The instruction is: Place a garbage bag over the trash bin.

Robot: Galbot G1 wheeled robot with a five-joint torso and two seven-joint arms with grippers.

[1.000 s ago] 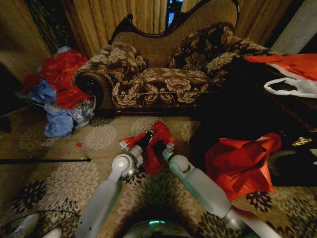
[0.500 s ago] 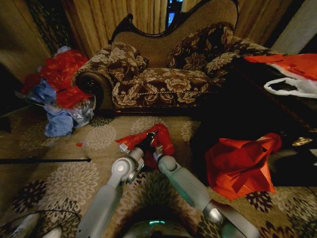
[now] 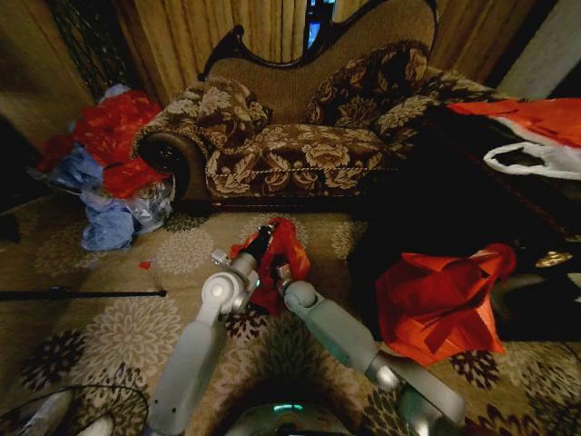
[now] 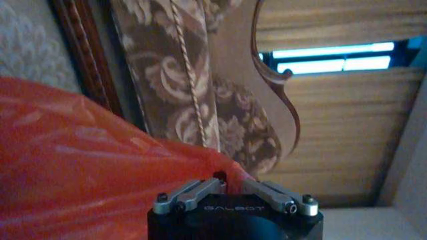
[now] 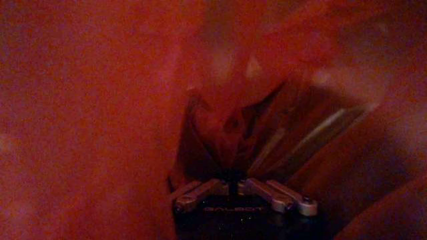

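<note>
Head view, largest to smallest. Sofa [image 3: 309,136], floral upholstery w/ dark carved frame, spans the back of the scene; its seat edge and curved back also appear in the left wrist view [image 4: 200,100]. Patterned carpet [image 3: 109,336] covers the floor. Angular orange-red bag [image 3: 440,304] lies on the robot's right; heap of red and blue bags [image 3: 109,163] sits by the sofa's left arm. Garbage bag [image 3: 277,259], deep red, is bunched above the carpet in front of the sofa, centre of view, between both arms. Left gripper [image 3: 261,243] is at the bag's upper edge, fingers pinched on a fold of it (wrist view [image 4: 227,186]). Right gripper [image 3: 283,271] is buried in the bag; wrist view [image 5: 230,185] shows fingers closed on red film.
</note>
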